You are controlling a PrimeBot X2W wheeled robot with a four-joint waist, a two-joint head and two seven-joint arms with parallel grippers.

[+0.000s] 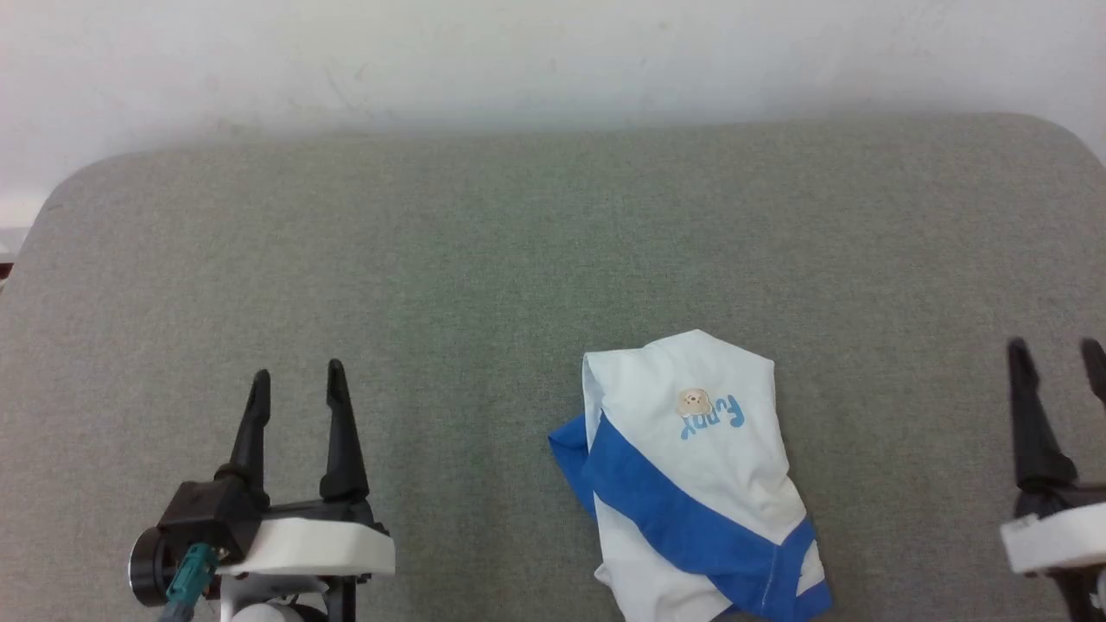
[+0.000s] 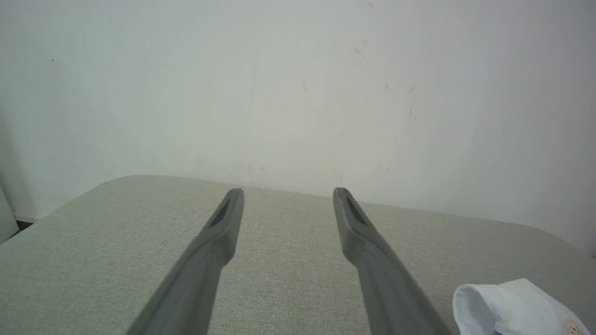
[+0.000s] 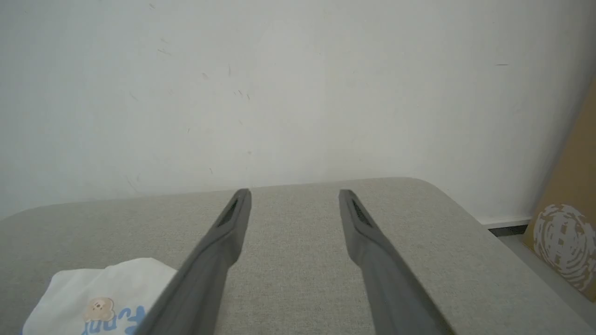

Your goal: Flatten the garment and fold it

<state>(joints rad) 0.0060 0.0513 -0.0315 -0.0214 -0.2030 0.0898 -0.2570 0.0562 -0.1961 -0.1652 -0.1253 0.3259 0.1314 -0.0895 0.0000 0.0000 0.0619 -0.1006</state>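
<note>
The garment (image 1: 691, 475), a white shirt with bright-blue sleeves and a small blue chest mark, lies bunched in a loose folded heap on the grey table, right of centre near the front edge. One blue sleeve crosses it diagonally. My left gripper (image 1: 298, 382) hovers open at the lower left, well clear of the cloth. At the far right my right gripper (image 1: 1056, 354) is open too, apart from the shirt. The left wrist view catches a white corner of the garment (image 2: 512, 307) beyond open fingers (image 2: 219, 232). In the right wrist view the garment (image 3: 102, 298) lies left of the fingers (image 3: 233, 223).
The grey padded table (image 1: 518, 259) has rounded far corners and stands against a white wall (image 1: 553, 52). A brown cardboard box (image 3: 565, 242) leans beside the table's right end, on the floor.
</note>
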